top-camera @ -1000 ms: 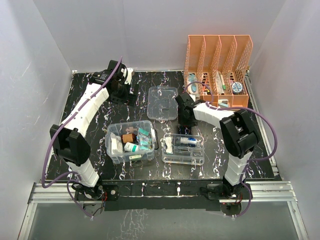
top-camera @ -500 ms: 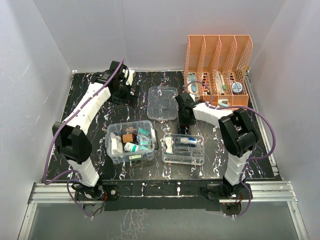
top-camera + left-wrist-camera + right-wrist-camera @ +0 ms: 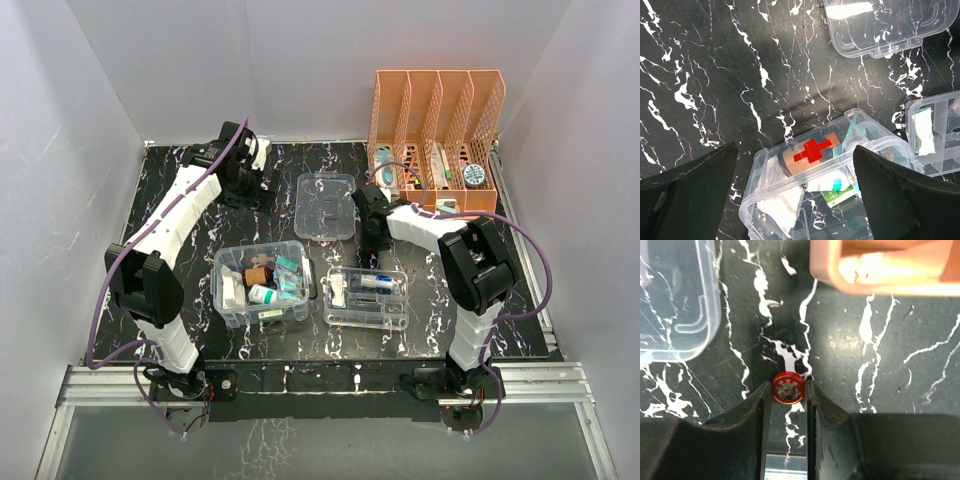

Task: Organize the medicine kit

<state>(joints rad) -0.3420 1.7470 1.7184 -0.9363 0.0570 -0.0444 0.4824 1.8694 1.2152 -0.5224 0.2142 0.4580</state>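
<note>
Right wrist view cropped the lid (image 3: 675,295) at 10 o'clock and the orange rack (image 3: 880,265) at 1 o'clock; the right gripper (image 3: 788,392) pinched a red tin (image 3: 788,388), label unreadable; the left gripper (image 3: 795,150), jaws wide apart, hung over the deep red-cross box (image 3: 760,160) holding a brown bottle (image 3: 807,150), the divided tray (image 3: 935,125) at its 3 o'clock.

We see bright, even light from overhead — only soft shadows fall on the bench (image 3: 320,165). In the left wrist view glare whitens the clear lid (image 3: 890,25), and the near fingers (image 3: 685,200) blur darkly.
</note>
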